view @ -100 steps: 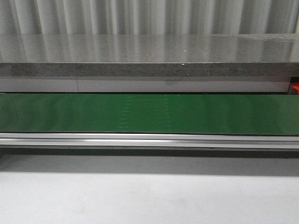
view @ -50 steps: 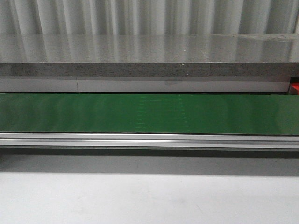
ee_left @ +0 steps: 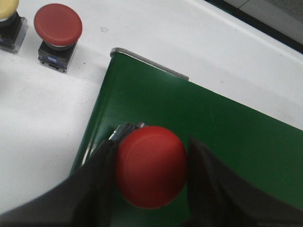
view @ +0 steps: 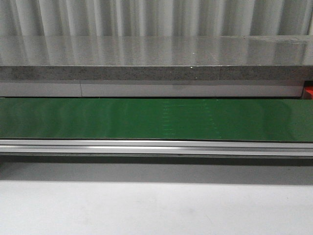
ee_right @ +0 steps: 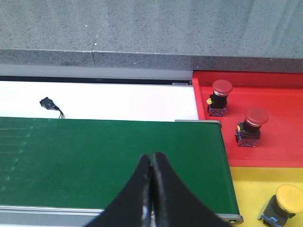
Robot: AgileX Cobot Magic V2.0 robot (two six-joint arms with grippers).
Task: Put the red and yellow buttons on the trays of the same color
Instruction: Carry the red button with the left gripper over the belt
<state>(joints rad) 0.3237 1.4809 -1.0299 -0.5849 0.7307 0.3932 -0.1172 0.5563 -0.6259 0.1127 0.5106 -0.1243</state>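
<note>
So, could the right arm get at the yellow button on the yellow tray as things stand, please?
Probably yes. The right gripper is shut and empty over the belt, and the yellow button stands alone on the yellow tray, nothing between. It must open first.

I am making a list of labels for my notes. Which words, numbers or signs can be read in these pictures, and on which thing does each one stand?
None can be read.
The red button in the left gripper, the green belt, the red tray and the yellow tray show no writing.
The other buttons' bases are too blurred to tell.
</note>
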